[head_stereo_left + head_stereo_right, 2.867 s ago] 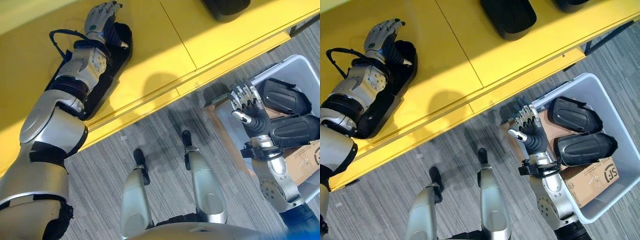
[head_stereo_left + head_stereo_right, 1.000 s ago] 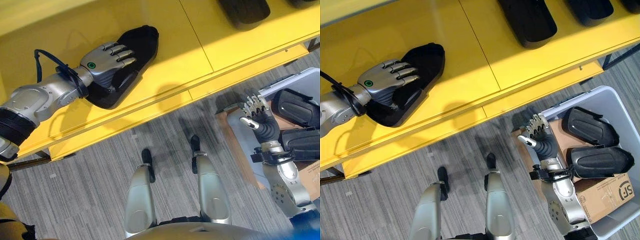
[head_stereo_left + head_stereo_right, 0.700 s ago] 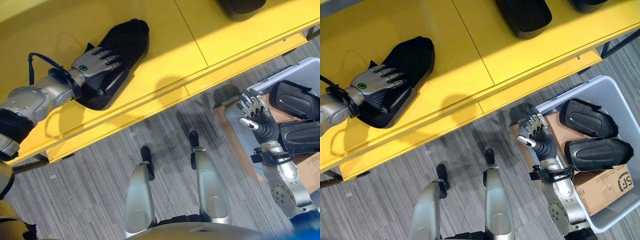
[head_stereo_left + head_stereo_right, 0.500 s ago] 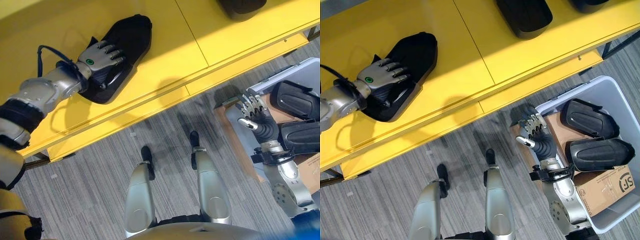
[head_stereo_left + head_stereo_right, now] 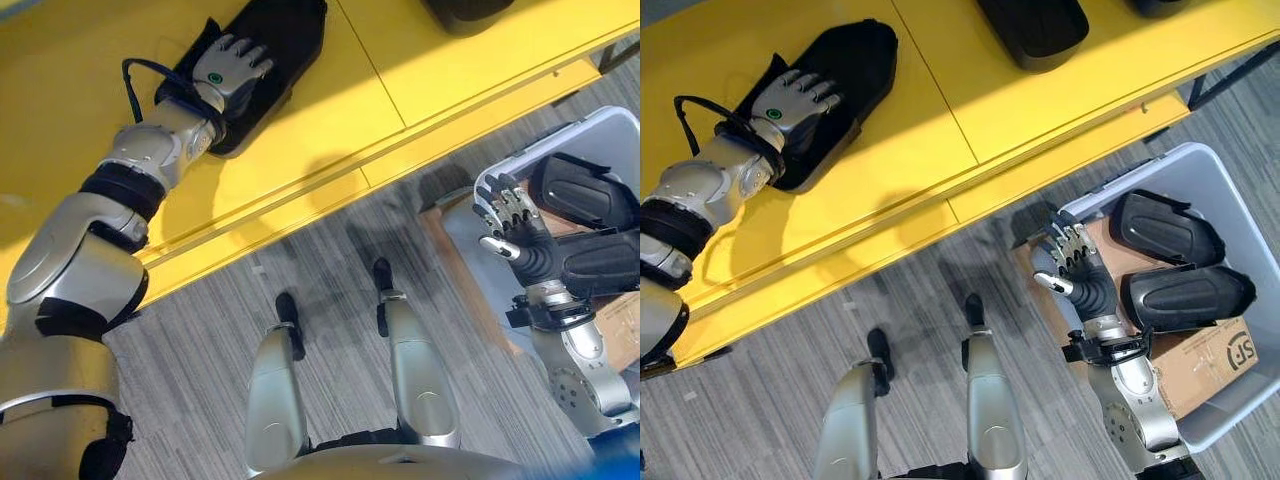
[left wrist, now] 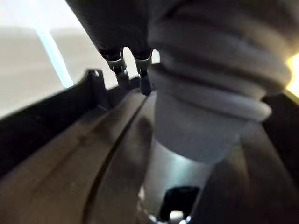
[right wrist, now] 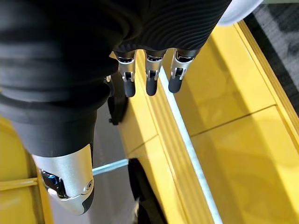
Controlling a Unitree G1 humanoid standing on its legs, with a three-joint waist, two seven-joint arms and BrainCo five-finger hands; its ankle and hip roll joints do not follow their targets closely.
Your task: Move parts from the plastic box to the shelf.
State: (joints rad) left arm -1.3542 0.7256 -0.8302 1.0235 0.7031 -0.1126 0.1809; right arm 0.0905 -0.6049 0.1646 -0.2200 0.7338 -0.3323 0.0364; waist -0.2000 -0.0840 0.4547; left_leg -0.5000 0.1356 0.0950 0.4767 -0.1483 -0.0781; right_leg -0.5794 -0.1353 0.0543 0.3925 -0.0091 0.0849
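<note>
Two black moulded parts [image 5: 1185,295] lie inside the grey plastic box [image 5: 1258,250], which stands on the striped grey floor [image 5: 790,320] at the robot's right. The two parts are side by side, one nearer the shelf and one nearer the robot, and they rest on a brown cardboard box [image 5: 1210,365] that is also inside the plastic box.

One more black part [image 5: 835,90] lies on the yellow shelf [image 5: 930,130], at the robot's left. The left hand [image 5: 795,100] rests on top of this part, palm down. Its fingers are stretched flat over the upper surface of the part and are not curled round it, so the hand is open and moving the part on the shelf. In the left wrist view the dark tips of the fingers [image 6: 145,86] reach down onto the dark surface of the part, with the raised rim of the part beside them.

The right hand [image 5: 1065,255] is held up over the far left corner of the plastic box, just beside its rim. Its fingers are straight and a little spread, the thumb stands apart, and it holds nothing. It is close to the two parts in the box but does not touch them.

Further along the shelf, another black part [image 5: 1035,30] lies near the top edge of the right eye view, well apart from the part under the left hand.
</note>
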